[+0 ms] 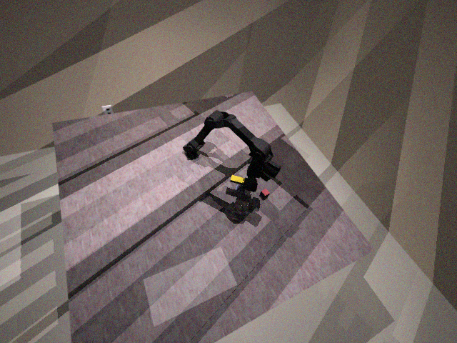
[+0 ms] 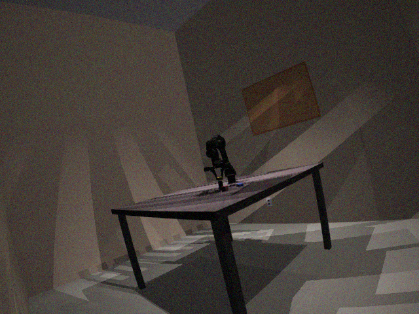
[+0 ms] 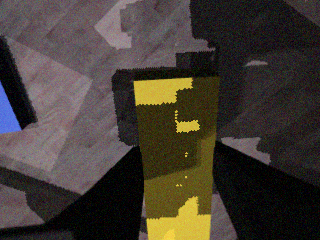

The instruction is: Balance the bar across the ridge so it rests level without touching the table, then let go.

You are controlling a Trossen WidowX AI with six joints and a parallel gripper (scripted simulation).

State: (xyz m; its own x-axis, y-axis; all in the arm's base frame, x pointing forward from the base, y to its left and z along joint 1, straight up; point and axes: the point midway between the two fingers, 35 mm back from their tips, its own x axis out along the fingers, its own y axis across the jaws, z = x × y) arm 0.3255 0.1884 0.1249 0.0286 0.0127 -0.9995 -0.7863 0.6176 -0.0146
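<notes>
My gripper [image 1: 244, 181] [image 2: 219, 178] [image 3: 175, 151] is shut on the yellow bar [image 1: 236, 179] [image 3: 162, 230], which runs up the wrist view between the fingers. The bar is held above the table, close over the ridge. The ridge [image 2: 220, 186] is a narrow dark upright block in the exterior view. In the top view only a small bluish patch shows below the bar. In the wrist view, dark shapes beneath the bar are shadow or ridge; I cannot tell which. Whether the bar touches the ridge is too small to see.
A small red cube [image 1: 265, 193] [image 2: 224, 188] stands on the table [image 1: 121, 206] beside the ridge. A flat blue block [image 2: 239, 184] lies nearby. A blue surface [image 3: 6, 112] shows at the wrist view's left edge. The arm's shadow falls over this area.
</notes>
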